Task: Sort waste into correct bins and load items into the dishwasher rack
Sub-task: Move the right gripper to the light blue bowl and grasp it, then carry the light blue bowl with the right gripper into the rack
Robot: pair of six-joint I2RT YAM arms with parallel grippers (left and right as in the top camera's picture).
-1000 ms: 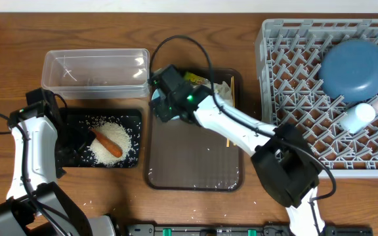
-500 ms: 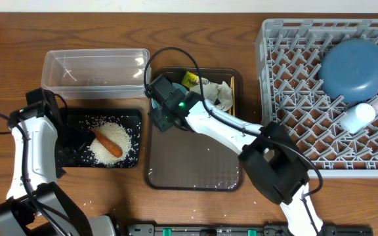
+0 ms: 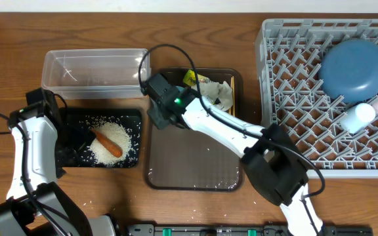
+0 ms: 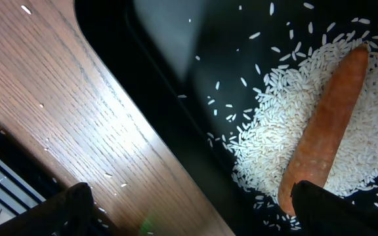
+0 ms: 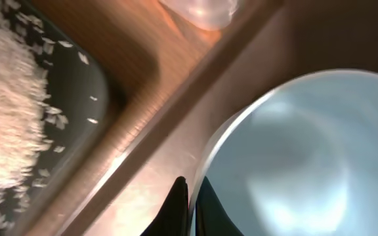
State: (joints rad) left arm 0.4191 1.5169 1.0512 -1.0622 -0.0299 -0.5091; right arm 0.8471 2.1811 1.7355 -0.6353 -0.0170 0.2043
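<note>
R gripper (image 5: pixel 192 196) is pinched shut on the small light-blue bowl (image 5: pixel 294 164) rim at the brown tray's (image 3: pixel 195 164) top-left corner; L gripper (image 4: pixel 199 210) wide open, empty, over the black tray's (image 4: pixel 169 111) left edge.

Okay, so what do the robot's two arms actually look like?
The left arm and right arm have white shells with black joints and black fingers. Thin black cables loop off them, and a small green light glows on the right wrist.
</note>
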